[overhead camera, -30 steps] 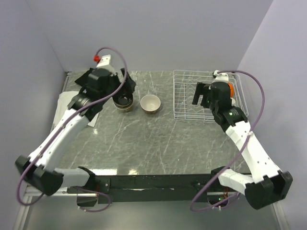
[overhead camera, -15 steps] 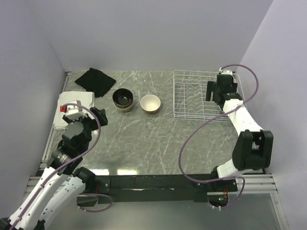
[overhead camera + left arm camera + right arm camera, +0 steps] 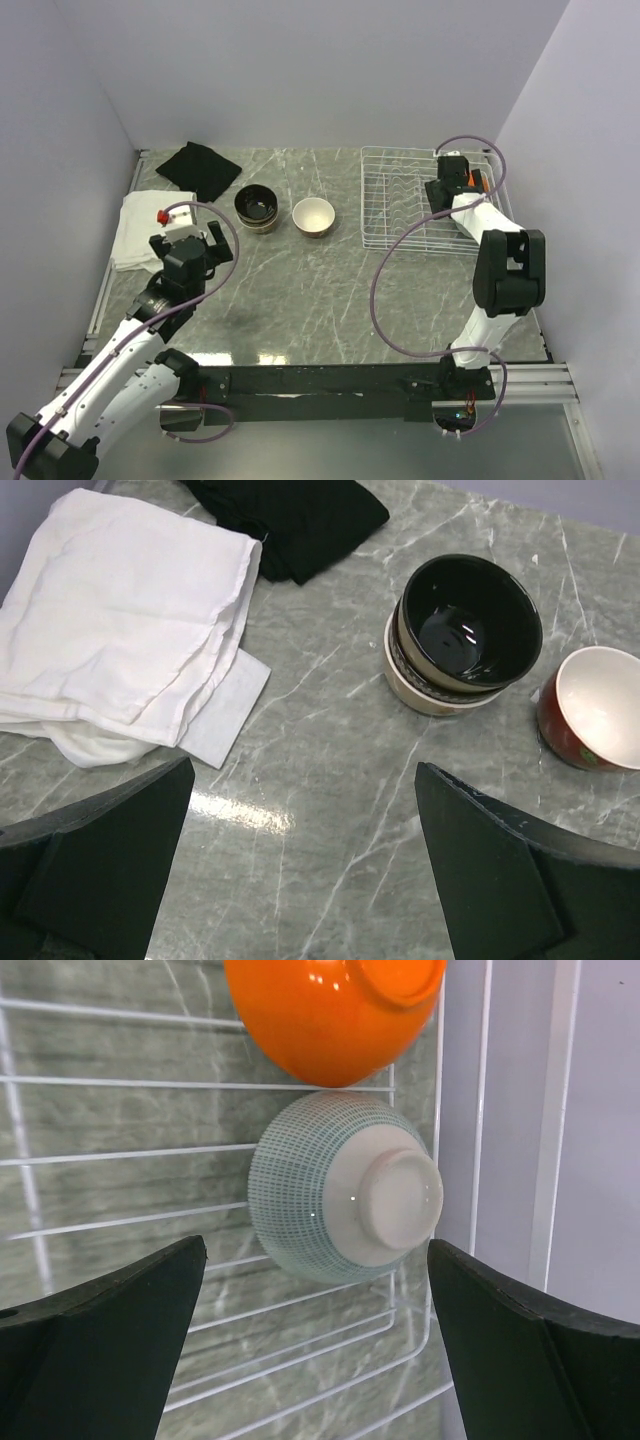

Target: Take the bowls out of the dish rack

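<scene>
The white wire dish rack (image 3: 400, 205) stands at the far right. Inside it, the right wrist view shows an orange bowl (image 3: 330, 1010) and a blue-checked white bowl (image 3: 330, 1205), both on their sides. My right gripper (image 3: 315, 1350) is open just above the checked bowl, not touching it; in the top view it (image 3: 445, 190) sits over the rack's right end, where a bit of orange (image 3: 478, 182) shows. A black bowl stacked on a beige one (image 3: 257, 208) (image 3: 465, 630) and a red bowl with white inside (image 3: 313, 216) (image 3: 595, 708) stand on the table. My left gripper (image 3: 300, 870) (image 3: 195, 255) is open and empty over bare table.
A folded white cloth (image 3: 145, 228) (image 3: 120, 620) lies at the left and a black cloth (image 3: 200, 168) (image 3: 290, 515) behind it. Walls close in the back and both sides; the rack sits close to the right wall.
My left arm has drawn back from the stacked bowls to the near left, then come slightly forward. My right arm has reached farther over the rack's right end.
</scene>
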